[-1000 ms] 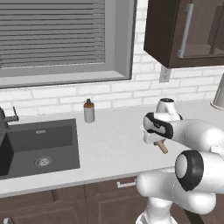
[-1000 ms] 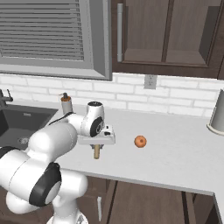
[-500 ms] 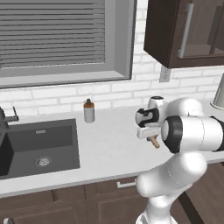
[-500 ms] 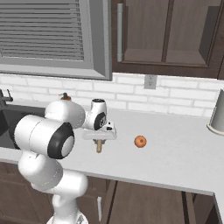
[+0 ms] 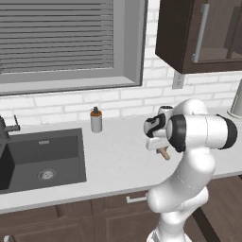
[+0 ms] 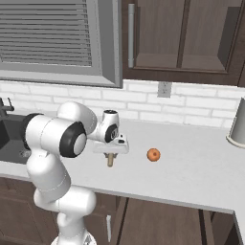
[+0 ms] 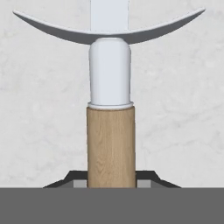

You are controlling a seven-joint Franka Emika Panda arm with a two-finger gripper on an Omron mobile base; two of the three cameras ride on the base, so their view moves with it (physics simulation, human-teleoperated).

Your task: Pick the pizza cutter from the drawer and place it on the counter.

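My gripper (image 6: 111, 154) is shut on the pizza cutter (image 6: 110, 161), low over the counter (image 6: 191, 165) to the right of the sink. From the left base the cutter's tan handle (image 5: 164, 154) sticks out under the gripper (image 5: 159, 147). In the hand view the wooden handle (image 7: 110, 144) rises from between the dark fingertips (image 7: 73, 179) of the gripper (image 7: 110, 183). A silver neck and curved wheel edge sit beyond it, against pale counter. I cannot tell whether the cutter touches the counter. The drawer is in view below the counter.
A small orange fruit (image 6: 153, 154) lies on the counter right of the gripper. A soap bottle (image 5: 96, 121) stands by the wall near the dark sink (image 5: 42, 156). A grey vessel (image 6: 238, 123) stands at the far right. Dark wall cabinets hang above.
The arm's upper links have swung up and round from low in front to upright beside the hand. The hand shifted only slightly, and the cutter stays held.
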